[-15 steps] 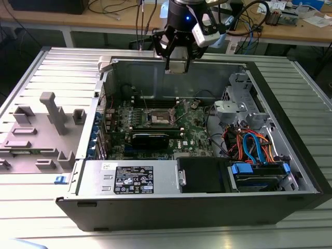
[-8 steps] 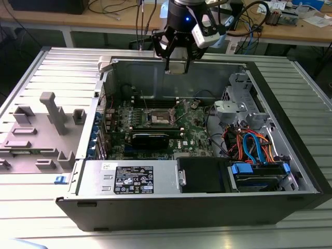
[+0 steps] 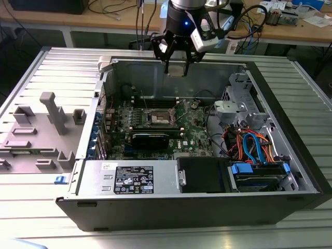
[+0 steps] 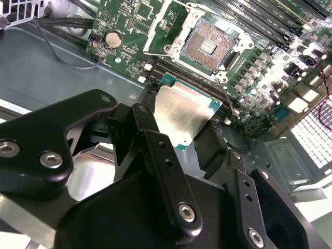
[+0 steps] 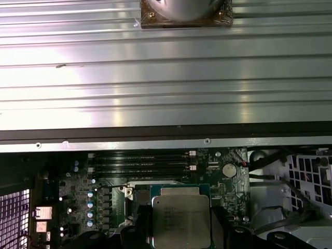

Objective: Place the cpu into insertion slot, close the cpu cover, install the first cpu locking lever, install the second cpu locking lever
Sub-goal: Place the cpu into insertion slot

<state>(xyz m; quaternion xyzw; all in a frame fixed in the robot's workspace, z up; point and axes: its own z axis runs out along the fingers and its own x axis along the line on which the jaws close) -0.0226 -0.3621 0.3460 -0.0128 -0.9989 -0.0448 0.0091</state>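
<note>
My gripper (image 3: 177,66) is shut on the cpu (image 3: 177,71) and holds it in the air over the back wall of the open computer case. In the second wrist view the cpu (image 4: 179,111) shows its silvery top, pinched by its edges between black fingers (image 4: 151,106). In the first wrist view the cpu (image 5: 181,220) hangs above the motherboard. The insertion slot (image 3: 158,119) lies lower, toward the case's middle, apart from the cpu. Its dark pin field (image 4: 207,45) is bare. The cpu cover (image 4: 154,32) stands swung open beside the slot.
Black memory slots (image 4: 270,21) flank the socket. A black card (image 3: 150,139) lies in front of it. Cables (image 3: 249,142) and a drive cage (image 3: 259,174) fill the exterior view's right. A grey fixture (image 3: 52,111) stands on the ribbed table at the left.
</note>
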